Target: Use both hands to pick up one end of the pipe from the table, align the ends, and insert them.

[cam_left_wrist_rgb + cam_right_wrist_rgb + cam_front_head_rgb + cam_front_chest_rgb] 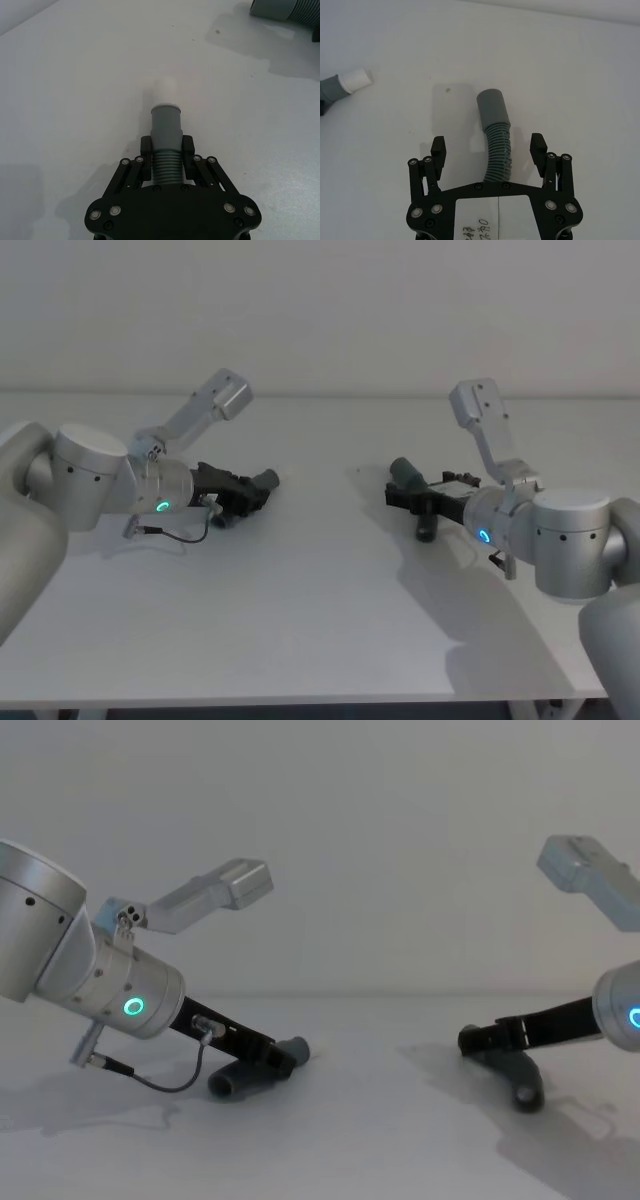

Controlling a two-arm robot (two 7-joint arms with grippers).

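Note:
Two grey ribbed pipe pieces lie on the white table (320,630). My left gripper (166,150) is shut on the ribbed part of the left pipe piece (166,122), whose smooth collar and white tip stick out past the fingers. This gripper (250,492) sits left of centre, low over the table. My right gripper (488,146) is open, its fingers standing either side of the right pipe piece (493,107) without touching it. From the head camera that gripper (405,498) and its pipe piece (407,473) are right of centre.
A thin black cable (175,536) hangs in a loop under the left wrist. A wide bare stretch of table separates the two pipe pieces. The table's front edge (300,703) runs below both arms.

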